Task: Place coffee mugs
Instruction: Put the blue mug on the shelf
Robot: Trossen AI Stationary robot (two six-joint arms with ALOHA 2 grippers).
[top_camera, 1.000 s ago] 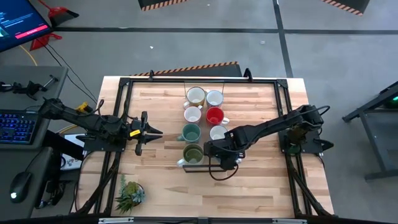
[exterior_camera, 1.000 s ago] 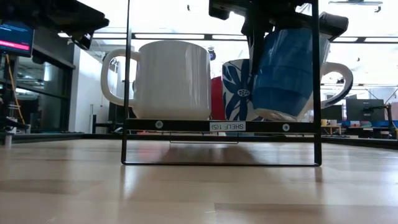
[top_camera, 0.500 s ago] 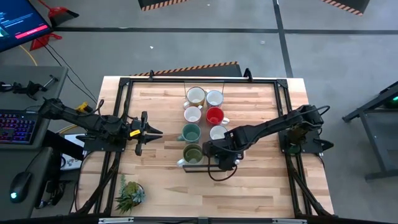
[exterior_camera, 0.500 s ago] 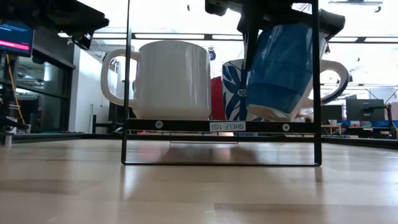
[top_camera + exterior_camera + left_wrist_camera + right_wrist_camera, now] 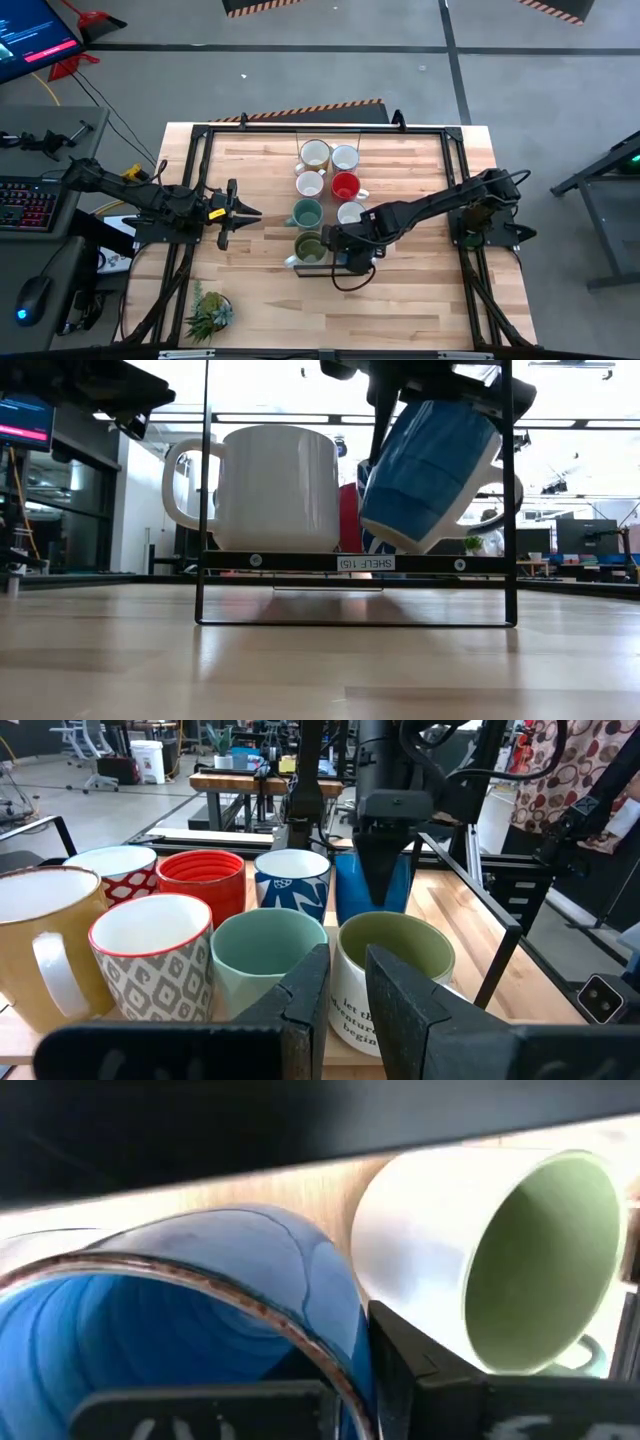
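Your right hand (image 5: 385,405) grips the blue mug (image 5: 425,475) by its rim; the mug now tilts more steeply, hanging just under the hand above the shelf (image 5: 355,562). The last slot beside the olive mug (image 5: 392,970) awaits it. Your left hand (image 5: 240,212) waits apart, fingers narrowly parted, empty.

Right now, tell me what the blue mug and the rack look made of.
Blue mug: probably glazed ceramic; glossy, with a thick rim that shows brownish in the right wrist view. Rack: likely black-painted metal; thin straight dark bars with screw heads.
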